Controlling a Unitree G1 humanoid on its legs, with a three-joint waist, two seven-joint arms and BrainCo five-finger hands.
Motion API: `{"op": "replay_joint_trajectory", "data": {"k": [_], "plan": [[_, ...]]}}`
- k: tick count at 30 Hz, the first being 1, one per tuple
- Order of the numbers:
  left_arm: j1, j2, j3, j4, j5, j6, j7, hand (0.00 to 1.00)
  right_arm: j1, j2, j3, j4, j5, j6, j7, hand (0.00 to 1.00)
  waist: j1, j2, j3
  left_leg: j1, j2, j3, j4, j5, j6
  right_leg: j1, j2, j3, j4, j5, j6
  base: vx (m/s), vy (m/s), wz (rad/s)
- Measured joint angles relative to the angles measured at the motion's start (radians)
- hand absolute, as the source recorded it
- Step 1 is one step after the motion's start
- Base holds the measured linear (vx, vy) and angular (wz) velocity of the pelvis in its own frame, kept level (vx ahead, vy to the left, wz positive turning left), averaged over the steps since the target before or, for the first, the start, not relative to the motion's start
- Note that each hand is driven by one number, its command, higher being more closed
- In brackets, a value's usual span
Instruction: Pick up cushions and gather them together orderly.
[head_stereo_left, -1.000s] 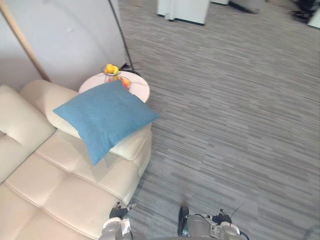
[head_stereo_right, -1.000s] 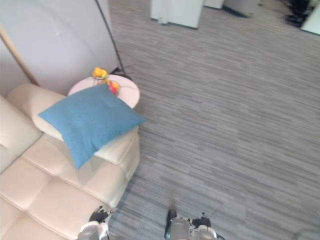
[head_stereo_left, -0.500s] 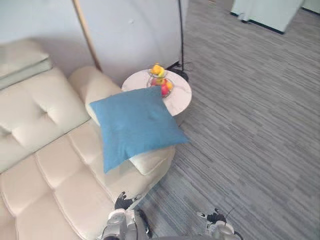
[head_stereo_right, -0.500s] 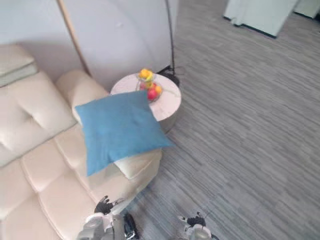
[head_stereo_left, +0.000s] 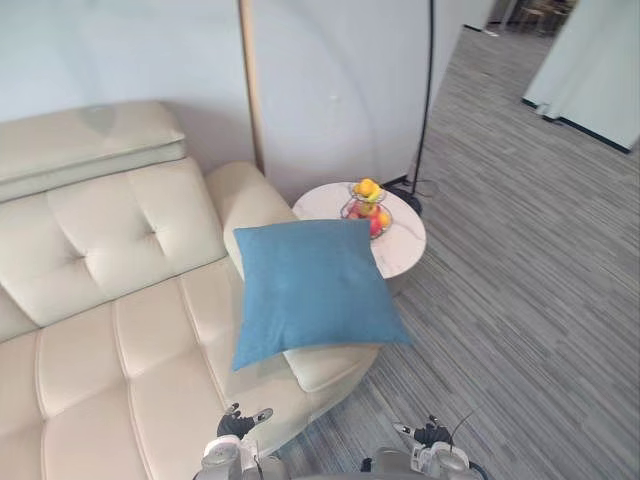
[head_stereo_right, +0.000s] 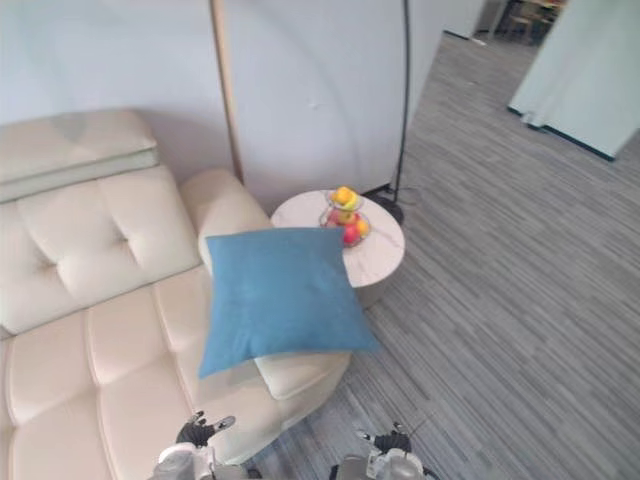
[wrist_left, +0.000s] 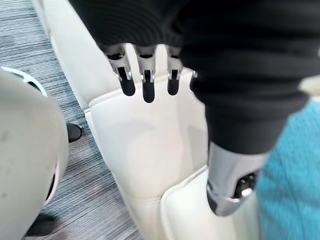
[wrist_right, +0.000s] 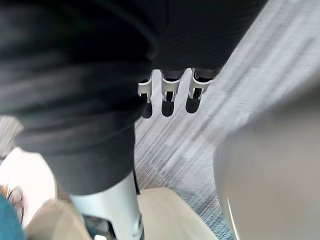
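I'm panning onto the sofa (head_stereo_left: 110, 250), the blue cushion (head_stereo_left: 310, 290) lying ahead of my straight-fingered, empty left hand (wrist_left: 145, 80) and right hand (wrist_right: 170, 92)

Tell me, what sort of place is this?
Probably a lounge corner, perhaps in an office: a cream sofa with a blue cushion, and a round side table holding a fruit bowl.

both hands loose, holding nothing
left hand (wrist_left: 148, 85) has its fingers straight with the thumb set apart; right hand (wrist_right: 170, 92) likewise shows straight fingers side by side, thumb apart.
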Motion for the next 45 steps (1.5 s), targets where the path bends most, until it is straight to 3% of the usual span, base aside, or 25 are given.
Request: {"op": "replay_joint_trajectory", "data": {"k": [1,3,5,12,17,22,28,36,45], "plan": [[0.007,-0.017,0.008,0.005,0.0,0.0,0.0,0.0,-0.008,-0.008,0.0,0.012,0.0,0.005,0.002,0.0,0.004,0.03,-0.017,-0.008,0.023,-0.01,0.019,-0.01,-0.015,0.025,0.014,-0.013,-0.041,-0.009,-0.001,0.28,-0.165,0.32],[0.01,-0.044,0.037,0.019,-0.001,0.0,0.003,0.0,-0.014,-0.02,0.0,0.015,0.001,0.006,0.002,0.0,-0.002,0.064,-0.031,-0.019,0.04,-0.032,0.028,-0.014,-0.02,0.042,0.029,-0.04,-0.082,-0.007,-0.003,0.3,-0.124,0.23],[0.01,-0.055,0.039,0.019,-0.003,0.001,0.003,0.0,-0.016,-0.028,-0.003,0.018,0.003,0.009,0.001,0.0,-0.002,0.074,-0.032,-0.005,0.057,-0.052,0.026,-0.014,-0.021,0.086,0.046,-0.069,-0.112,-0.005,-0.004,0.26,-0.122,0.41],[0.002,-0.05,0.076,0.017,-0.044,0.002,0.021,0.0,-0.026,-0.024,-0.008,-0.002,0.042,0.004,-0.011,0.0,-0.001,0.056,-0.047,0.037,0.068,-0.071,-0.013,-0.015,-0.035,0.161,0.059,-0.113,-0.184,0.0,-0.007,0.11,-0.027,0.16],[0.002,0.001,0.103,-0.053,-0.063,0.003,0.025,0.0,-0.002,-0.062,-0.069,-0.212,0.062,-0.001,-0.022,0.0,-0.005,0.056,-0.046,0.037,0.05,-0.085,-0.028,-0.006,-0.042,0.179,0.043,-0.123,-0.224,0.024,0.005,0.0,0.067,0.09],[0.001,0.068,0.104,-0.179,-0.081,-0.001,0.031,0.0,-0.016,-0.101,-0.083,-0.423,0.062,-0.035,-0.054,0.0,-0.01,0.052,-0.05,0.047,0.027,-0.09,-0.105,0.055,-0.039,0.178,0.03,-0.139,-0.26,0.054,0.009,-0.06,0.018,0.09],[0.001,0.088,0.088,-0.271,-0.111,-0.001,0.05,0.0,-0.051,-0.104,-0.082,-0.426,0.062,-0.038,-0.068,0.0,-0.014,0.058,-0.053,0.059,0.019,-0.102,-0.201,0.116,-0.04,0.168,0.033,-0.147,-0.293,0.062,0.0,-0.1,-0.034,0.08],[-0.015,0.127,-0.03,-0.276,-0.151,-0.001,0.066,0.0,-0.1,-0.154,0.002,-0.416,0.081,-0.037,-0.078,0.0,-0.026,0.074,-0.054,0.032,0.022,-0.113,-0.288,0.182,-0.043,0.118,0.054,-0.137,-0.326,0.103,-0.014,-0.08,-0.029,-0.01],[-0.283,0.12,-0.226,-0.306,-0.16,-0.001,0.097,0.0,-0.351,-0.164,0.138,-0.408,0.121,-0.029,-0.095,0.0,-0.023,0.064,0.092,-0.211,0.028,-0.118,-0.144,0.203,-0.038,-0.112,0.044,-0.134,-0.197,0.116,-0.031,-0.08,-0.032,0.03]]}}
